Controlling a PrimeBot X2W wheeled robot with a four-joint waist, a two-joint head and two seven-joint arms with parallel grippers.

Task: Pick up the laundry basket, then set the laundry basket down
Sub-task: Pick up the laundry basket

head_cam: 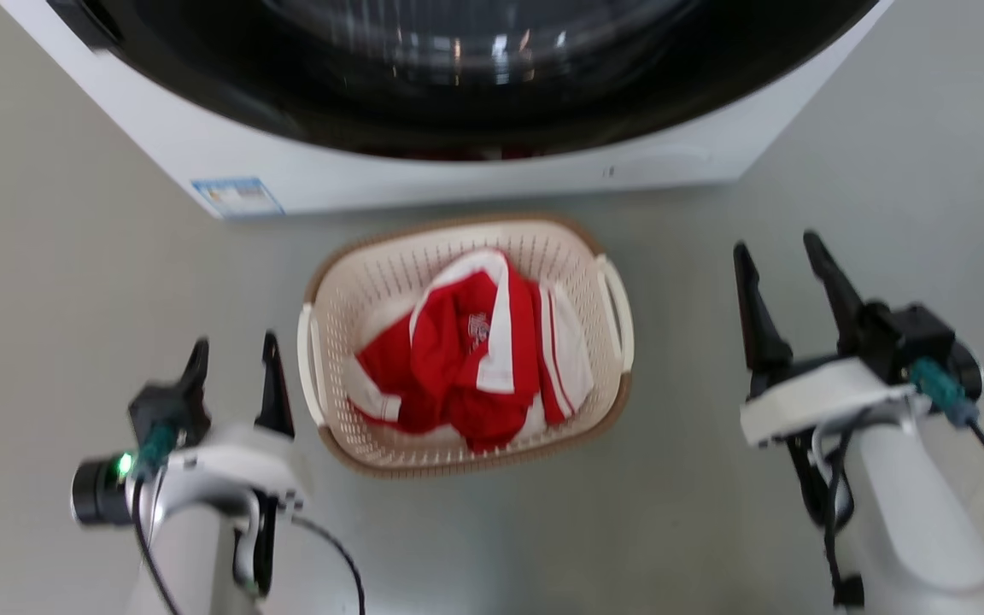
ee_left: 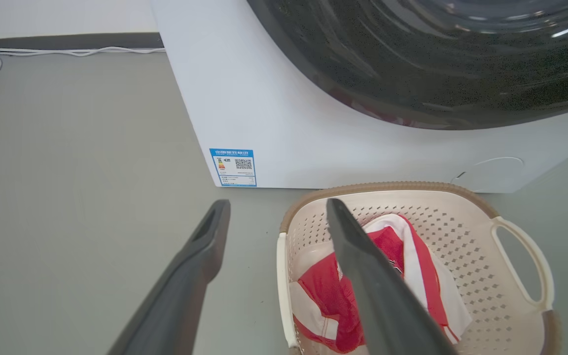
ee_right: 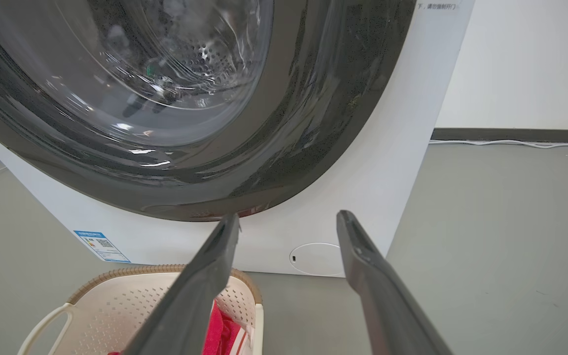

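The laundry basket (head_cam: pixel 594 384) is cream with perforated walls, a brown rim and loop handles, and sits on the grey floor in front of the washer. Red and white clothes (head_cam: pixel 466 350) lie inside it. My left gripper (head_cam: pixel 234 352) stands open just left of the basket's left handle, touching nothing. My right gripper (head_cam: pixel 781 243) is open too, well off to the basket's right. In the left wrist view the left side of the basket (ee_left: pixel 466 222) shows between my fingers. From the right wrist, the gripper (ee_right: pixel 289 219) points at the washer, with the basket (ee_right: pixel 116 301) at lower left.
The white washer (head_cam: pixel 424 166) with its dark round door (head_cam: pixel 492 77) stands right behind the basket. A wall, a dark skirting and a white cable (ee_left: pixel 67 50) run along the back. Bare grey floor (head_cam: pixel 48 282) lies on both sides.
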